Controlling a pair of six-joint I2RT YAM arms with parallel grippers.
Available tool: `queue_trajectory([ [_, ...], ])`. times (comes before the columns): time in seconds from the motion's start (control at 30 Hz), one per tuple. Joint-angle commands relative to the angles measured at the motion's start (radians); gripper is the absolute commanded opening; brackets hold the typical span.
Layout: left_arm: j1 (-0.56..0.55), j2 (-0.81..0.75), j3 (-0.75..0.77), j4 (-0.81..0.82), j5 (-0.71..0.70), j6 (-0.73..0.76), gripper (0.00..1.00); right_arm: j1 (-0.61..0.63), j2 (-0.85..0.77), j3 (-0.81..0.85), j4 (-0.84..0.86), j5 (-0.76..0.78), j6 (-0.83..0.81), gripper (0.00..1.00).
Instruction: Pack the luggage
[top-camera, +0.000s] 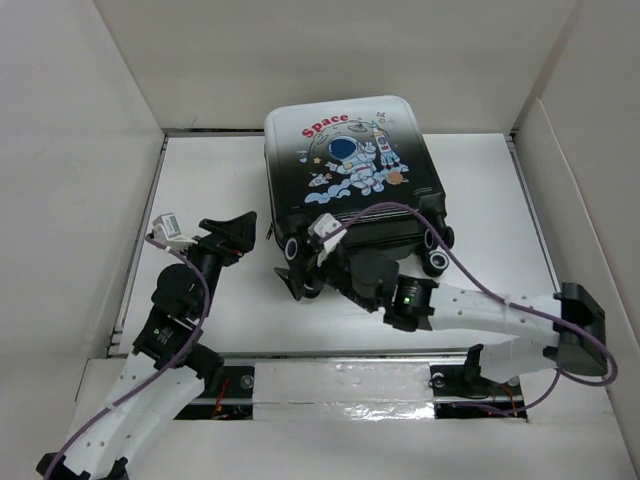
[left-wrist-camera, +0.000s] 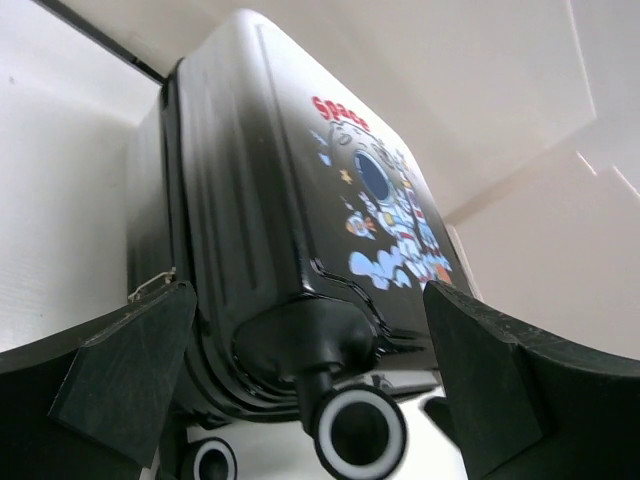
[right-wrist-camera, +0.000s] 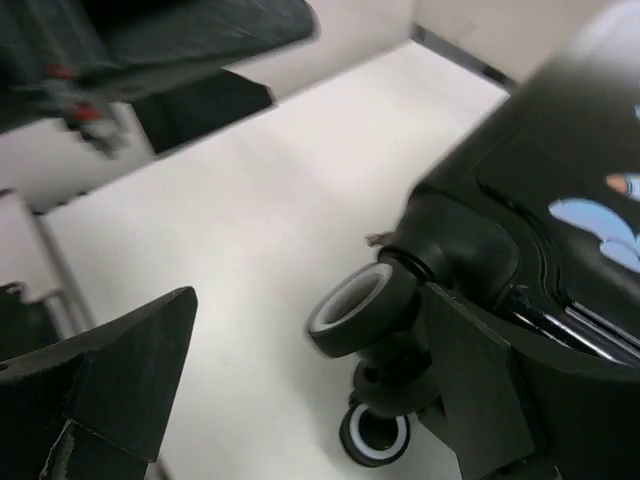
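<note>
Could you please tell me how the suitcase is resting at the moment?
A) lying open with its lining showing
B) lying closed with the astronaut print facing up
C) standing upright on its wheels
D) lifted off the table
B: the suitcase lies flat on the table, shell shut, with the astronaut print upward and its wheels toward the arms.
</note>
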Motion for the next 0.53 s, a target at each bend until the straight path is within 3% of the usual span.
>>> queue_trajectory([
  [0.0, -0.004, -0.032, 0.121, -0.121, 0.087, 0.046, 0.99, 0.043, -0.152, 0.054, -0.09, 0.076, -0.06, 1.0],
  [0.13, -0.004, -0.083, 0.217, -0.195, 0.098, 0.112, 0.99, 0.043, -0.41, -0.008, -0.153, 0.226, -0.143, 1.0],
  [0.17, -0.004, -0.094, 0.233, -0.215, 0.098, 0.127, 0.99, 0.034, -0.46, -0.018, -0.17, 0.323, -0.164, 1.0],
  [0.27, -0.004, -0.126, 0.291, -0.257, 0.094, 0.182, 0.99, -0.047, -0.643, -0.057, -0.247, 0.45, -0.184, 1.0],
  [0.43, -0.004, -0.151, 0.285, -0.281, 0.048, 0.239, 0.99, -0.292, -0.816, -0.084, -0.41, 0.446, -0.123, 1.0],
  [0.5, -0.004, -0.132, 0.276, -0.29, 0.046, 0.224, 0.99, -0.357, -0.814, -0.094, -0.441, 0.342, -0.082, 1.0],
])
